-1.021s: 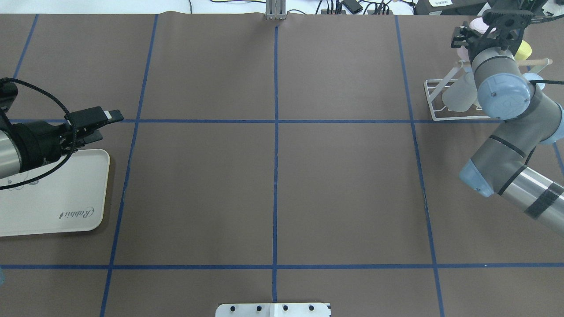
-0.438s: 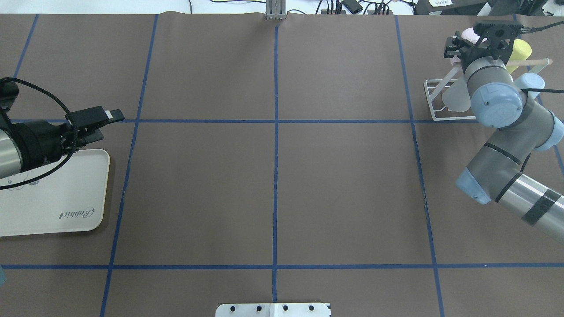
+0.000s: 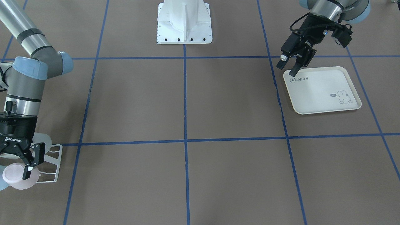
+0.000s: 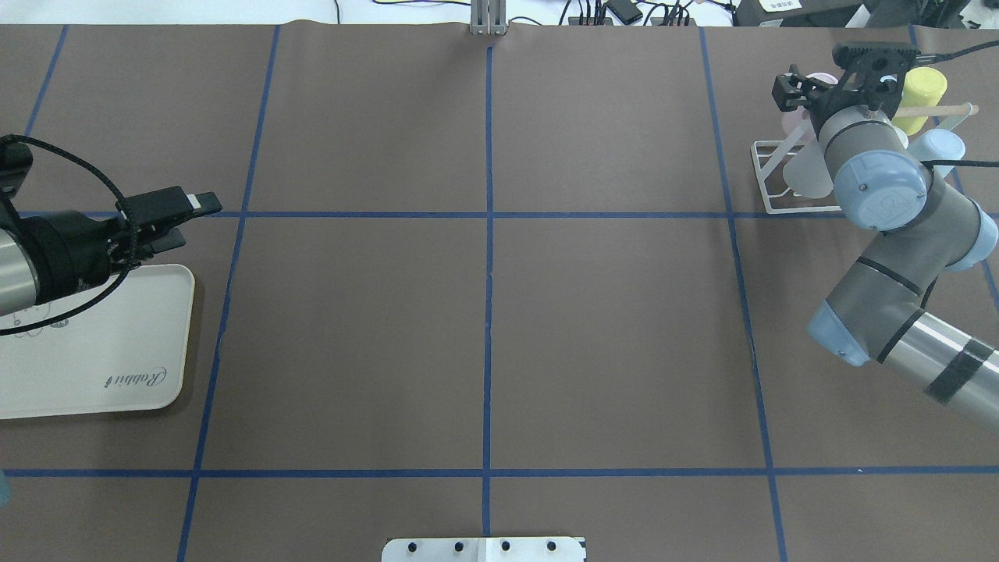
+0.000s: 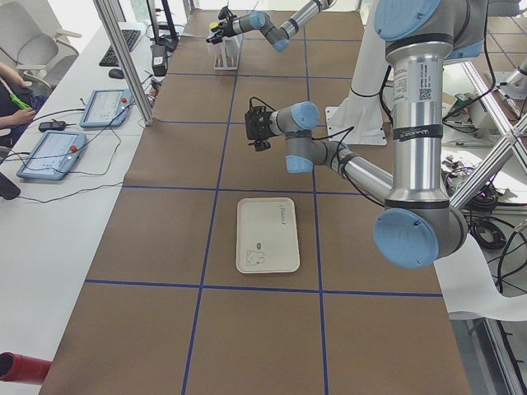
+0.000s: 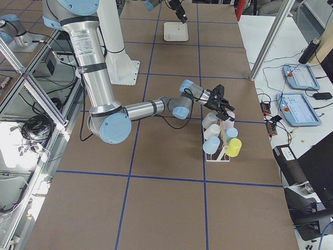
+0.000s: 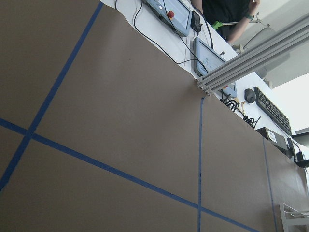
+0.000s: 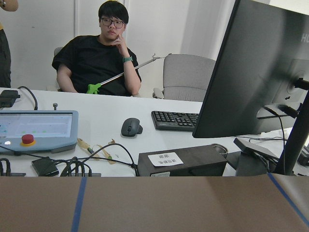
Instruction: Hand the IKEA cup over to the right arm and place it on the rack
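Observation:
The IKEA cup (image 3: 14,181) is pale pink and hangs at the outer end of the white wire rack (image 3: 53,170), over its prongs. My right gripper (image 3: 26,173) is opening at the cup's rim, with one finger inside the mouth. From overhead, the pink cup (image 4: 815,79) peeks out beside the right gripper (image 4: 787,84), above the rack (image 4: 769,178) and its wooden rod (image 4: 948,111). At the far side of the table my left gripper (image 4: 195,225) stands open with nothing in it, just past the corner of the cream tray (image 4: 101,367).
The rack also holds a yellow cup (image 4: 921,86), a pale blue cup (image 4: 940,144) and a frosted white cup (image 4: 812,172). The robot's white base (image 3: 184,22) stands at mid-table. Beyond the table's edge are a desk with control panels, a monitor and a seated person.
My right gripper has carried the pink cup along the rack toward its outer end, to the left and nearer in the overhead view. The left arm has barely moved.

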Controlling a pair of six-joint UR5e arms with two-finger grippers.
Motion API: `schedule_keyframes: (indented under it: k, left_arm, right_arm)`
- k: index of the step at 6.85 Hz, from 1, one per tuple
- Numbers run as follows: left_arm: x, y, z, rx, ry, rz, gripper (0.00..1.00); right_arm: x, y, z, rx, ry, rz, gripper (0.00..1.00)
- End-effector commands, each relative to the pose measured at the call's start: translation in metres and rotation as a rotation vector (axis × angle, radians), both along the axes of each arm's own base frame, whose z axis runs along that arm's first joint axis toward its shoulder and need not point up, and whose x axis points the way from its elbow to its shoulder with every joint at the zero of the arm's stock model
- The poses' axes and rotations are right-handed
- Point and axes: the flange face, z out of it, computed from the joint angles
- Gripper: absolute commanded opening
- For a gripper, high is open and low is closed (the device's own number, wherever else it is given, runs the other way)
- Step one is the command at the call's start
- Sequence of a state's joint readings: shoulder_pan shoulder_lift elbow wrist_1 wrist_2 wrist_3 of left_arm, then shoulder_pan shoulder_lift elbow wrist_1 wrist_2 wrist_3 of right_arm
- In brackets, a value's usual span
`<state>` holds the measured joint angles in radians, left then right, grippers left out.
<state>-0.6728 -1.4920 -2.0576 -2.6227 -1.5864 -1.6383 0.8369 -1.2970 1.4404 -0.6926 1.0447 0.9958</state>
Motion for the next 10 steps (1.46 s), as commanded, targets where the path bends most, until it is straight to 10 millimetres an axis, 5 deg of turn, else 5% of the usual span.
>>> schedule_keyframes:
  k: [1,3,6,8,10]
  left_arm:
    - [0.0,0.0,-0.002,0.003,0.002,0.001,1.0]
    - [-0.02,-0.009,-0.003,0.058,-0.058,0.028,1.0]
    - [-0.088,-0.036,0.024,0.175,-0.301,0.064,1.0]
    - [-0.147,-0.049,0.049,0.29,-0.522,0.136,1.0]
    - [-0.197,-0.065,0.081,0.438,-0.763,0.261,1.0]
  right_arm:
    - [0.008,-0.001,-0.008,-0.004,-0.047,-0.044,1.0]
    - [0.08,-0.027,-0.028,-0.063,-0.176,-0.171,1.0]
    - [0.239,-0.062,-0.075,-0.242,-0.143,-0.386,1.0]
    - [0.298,-0.058,-0.052,-0.364,-0.08,-0.568,1.0]
    - [0.321,-0.013,0.03,-0.477,-0.112,-0.762,1.0]
